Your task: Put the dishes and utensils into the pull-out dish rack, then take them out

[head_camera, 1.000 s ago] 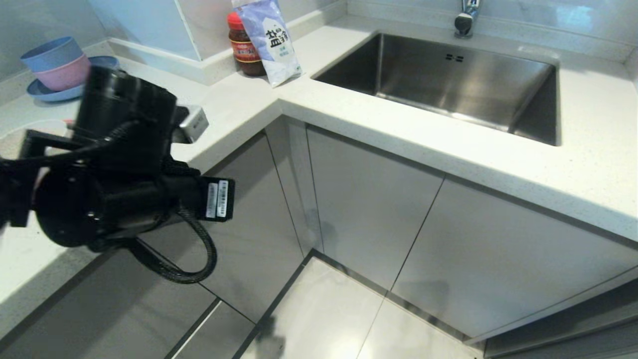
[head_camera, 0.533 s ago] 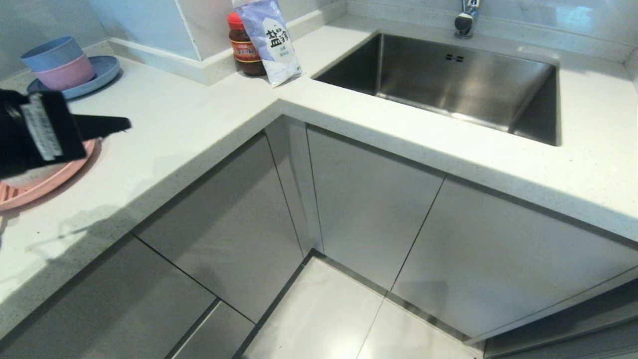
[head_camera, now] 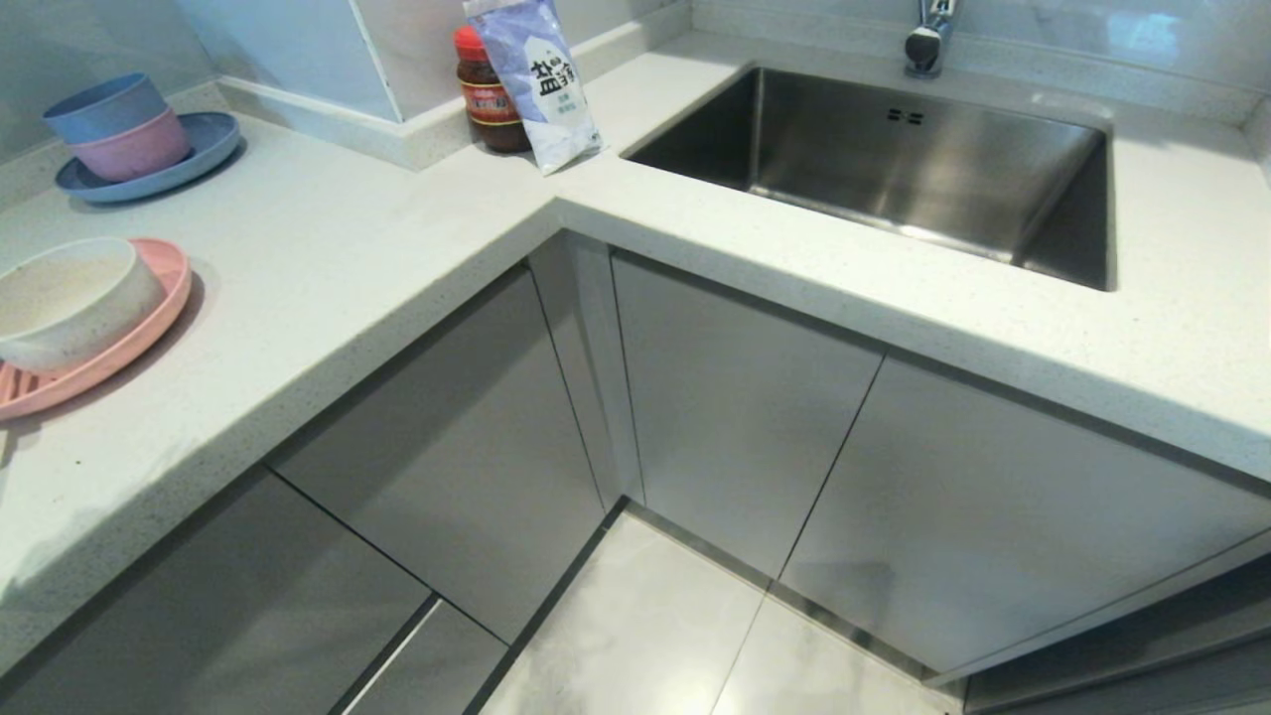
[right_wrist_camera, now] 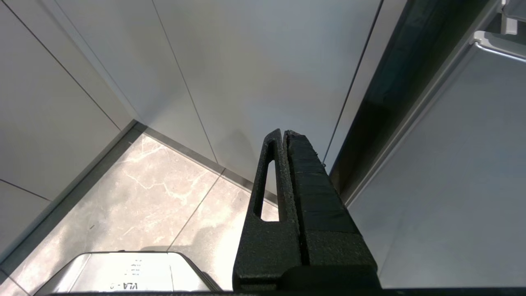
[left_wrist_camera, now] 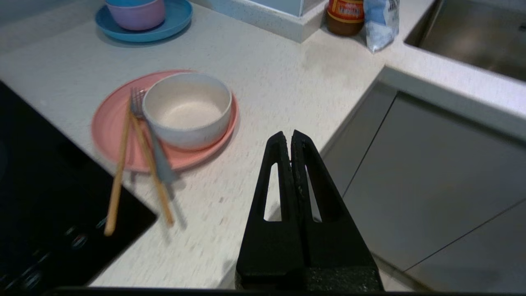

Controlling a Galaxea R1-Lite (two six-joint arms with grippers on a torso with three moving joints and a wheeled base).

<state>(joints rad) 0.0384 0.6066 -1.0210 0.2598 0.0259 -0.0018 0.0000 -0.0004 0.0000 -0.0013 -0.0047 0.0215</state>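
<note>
Head view: the speckled white stone desk (head_camera: pixel 328 248) bends in an L around smooth grey cabinet fronts (head_camera: pixel 735 397), with open tiled floor (head_camera: pixel 645 636) in the corner below. The pink plate (head_camera: pixel 149 318) lies near the desk's front edge at far left, cut off by the frame, and the off-white bowl (head_camera: pixel 70 298) stands on it. Behind, against the wall, a blue plate (head_camera: pixel 199 159) carries stacked blue and pink bowls (head_camera: pixel 114 129). A red-capped jar (head_camera: pixel 487 94) and a white packet (head_camera: pixel 541 84) stand at the inner corner beside the steel sink (head_camera: pixel 894 159). Neither arm shows here.

Left wrist view: the left gripper (left_wrist_camera: pixel 292 137), fingers pressed together and empty, hangs above the desk's front edge, apart from the plate. This view shows the whole round plate, the wooden chopsticks (left_wrist_camera: pixel 123 156) and the metal fork (left_wrist_camera: pixel 154 139) lying across its rim beside the bowl, one chopstick's end reaching over a black glass cooktop (left_wrist_camera: pixel 49 197).

Right wrist view: the right gripper (right_wrist_camera: pixel 284 135), fingers pressed together, points about level toward flat cabinet doors above marbled floor tiles (right_wrist_camera: pixel 135 197).
</note>
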